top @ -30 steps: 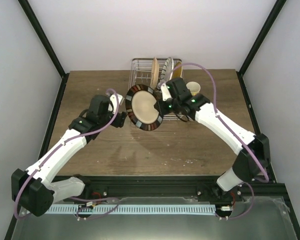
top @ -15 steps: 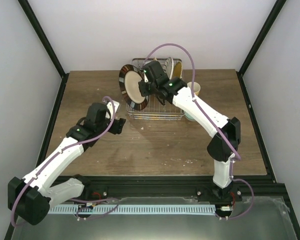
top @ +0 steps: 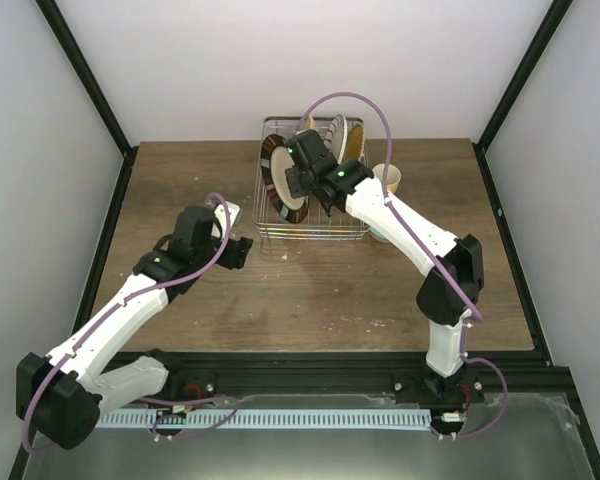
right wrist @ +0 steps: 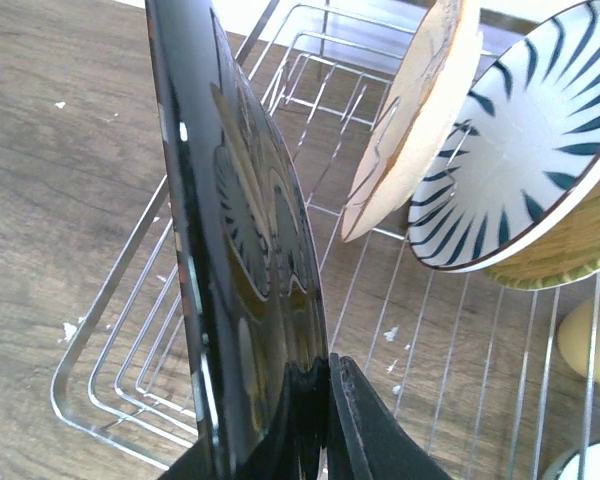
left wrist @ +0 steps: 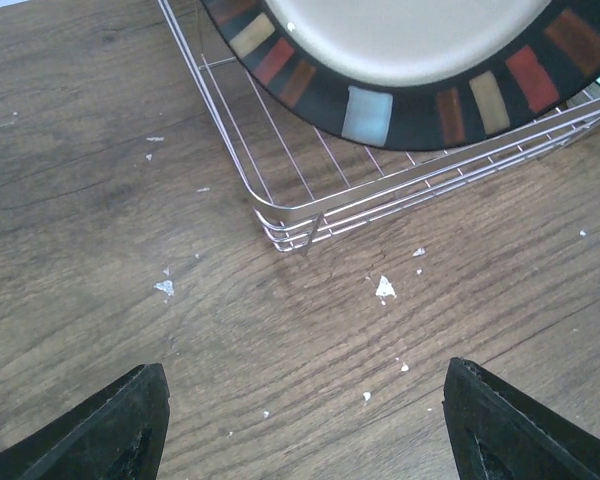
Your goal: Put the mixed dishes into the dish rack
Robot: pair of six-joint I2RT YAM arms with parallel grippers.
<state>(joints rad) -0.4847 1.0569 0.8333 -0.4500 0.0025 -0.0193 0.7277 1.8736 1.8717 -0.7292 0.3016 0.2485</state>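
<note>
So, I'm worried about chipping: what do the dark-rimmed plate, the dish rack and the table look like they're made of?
The dark-rimmed plate: probably glazed ceramic; its black back is glossy and mirrors the neighbouring striped plate. The dish rack: thin bright metal wire, shiny, likely chromed or stainless steel. The table: brown wood grain, matte; solid wood or laminate, cannot tell.

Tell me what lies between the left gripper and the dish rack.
Only wooden table with a few small white crumbs separates the open left gripper from the dish rack's near corner; the left wrist view shows it.
</note>
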